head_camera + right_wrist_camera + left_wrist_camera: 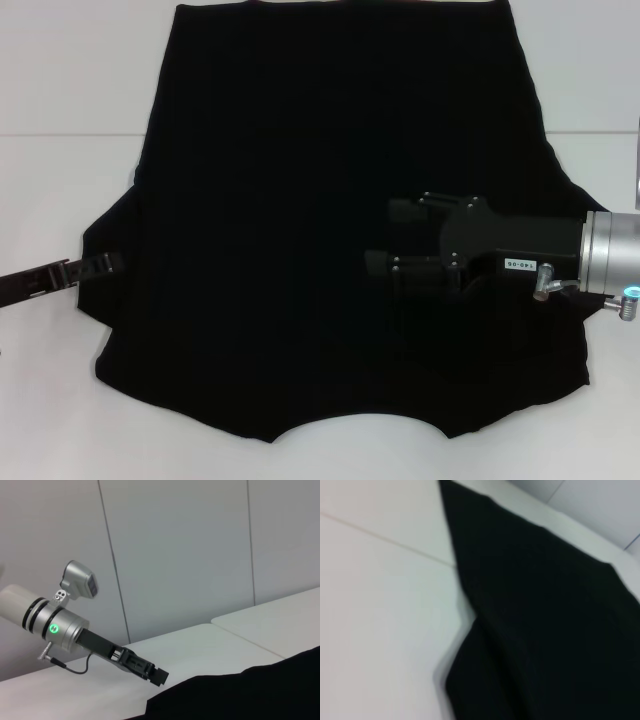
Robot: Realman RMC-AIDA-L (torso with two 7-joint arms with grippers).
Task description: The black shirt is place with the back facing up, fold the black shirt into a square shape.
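Over the black shirt point(300, 200), right gripper point(385, 238) hovers.

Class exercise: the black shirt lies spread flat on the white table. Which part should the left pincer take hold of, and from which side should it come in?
Probably the sleeve on the robot's left: it sticks out from the black shirt as a loose flap at the cloth's edge, so one finger can likely slide under it off the bare white table. Come in low from the left, where the left pincer already sits. The right pincer hovers over the shirt's right half.
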